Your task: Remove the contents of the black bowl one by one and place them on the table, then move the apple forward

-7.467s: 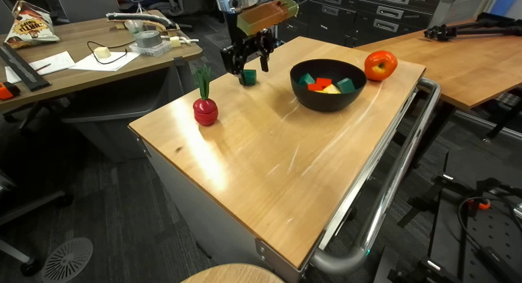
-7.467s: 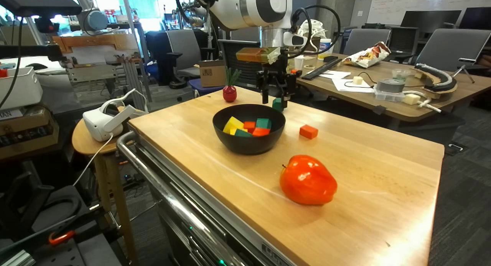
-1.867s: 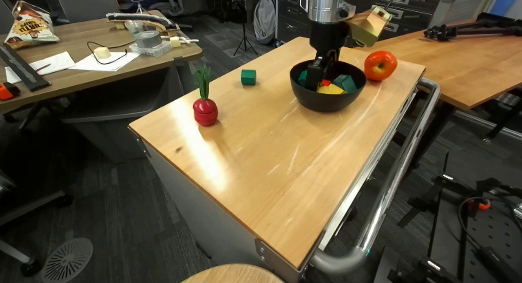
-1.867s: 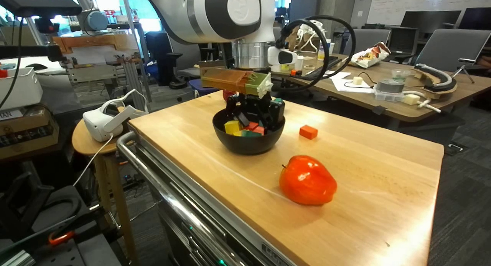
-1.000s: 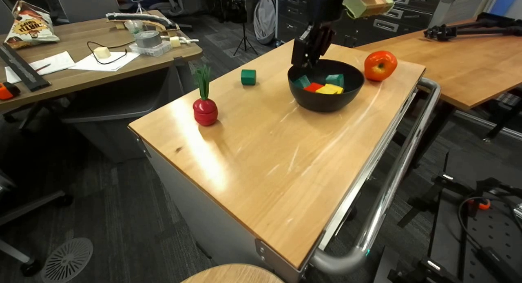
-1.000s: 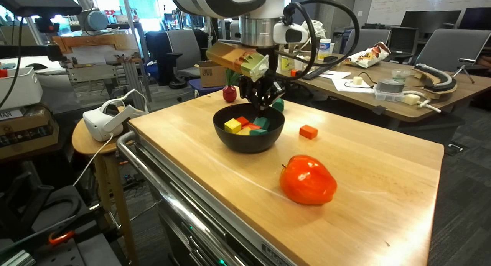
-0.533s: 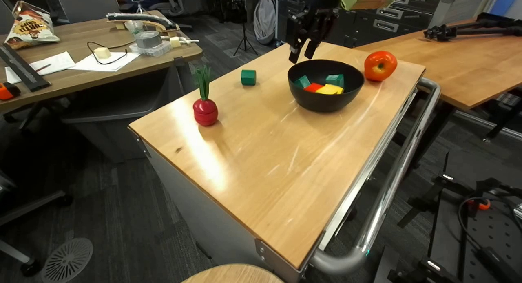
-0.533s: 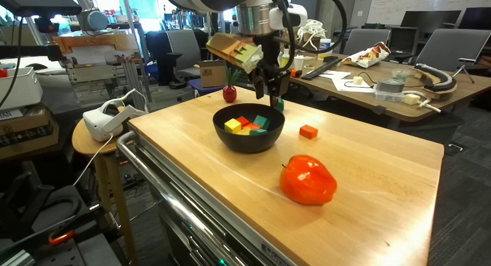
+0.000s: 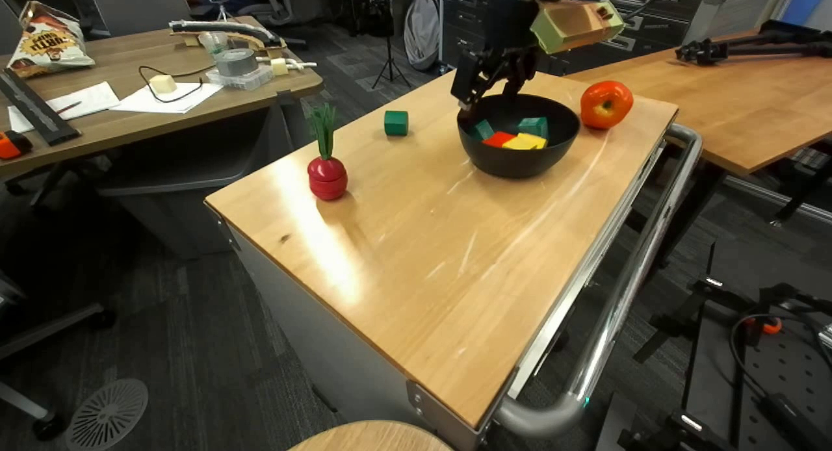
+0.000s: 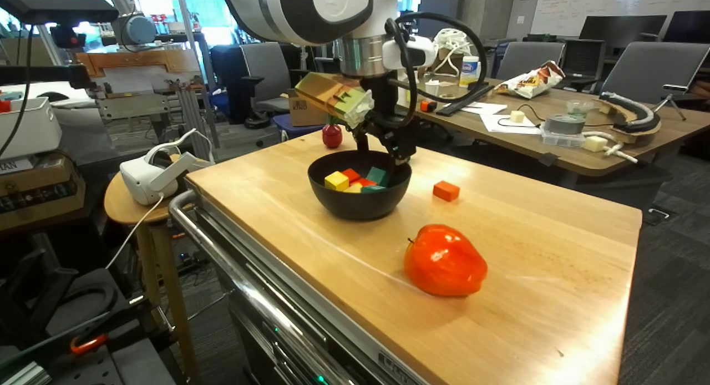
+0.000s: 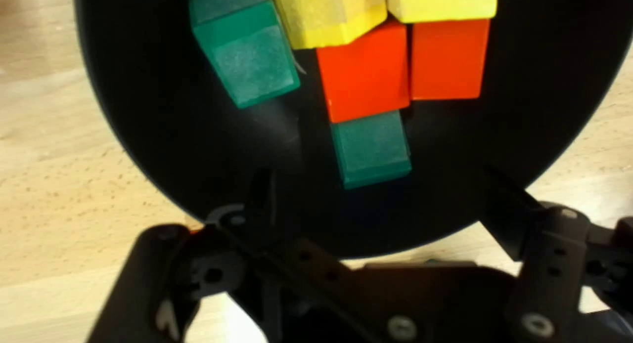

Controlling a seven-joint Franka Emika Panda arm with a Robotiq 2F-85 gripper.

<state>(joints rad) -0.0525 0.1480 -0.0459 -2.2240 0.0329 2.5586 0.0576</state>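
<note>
By spread jaws: round black bowl [image 10: 355, 206] with six blocks [image 11: 365, 76], two each green, orange-red, yellow. Clear of jaws, light-wood counter [image 9: 455, 301]: one orange-red apple [image 9: 606, 105], one red stemmed fruit [image 9: 327, 178], one green block [image 9: 396, 123], one orange-red block [image 10: 446, 191].

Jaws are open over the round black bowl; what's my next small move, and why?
Probably ease the open black gripper down toward the nearest dark green block inside the round black bowl. In the wrist view that block lies just ahead of the gap between the jaws, nothing is gripped, and bare bowl shows on both its sides, likely leaving room to straddle it.
</note>
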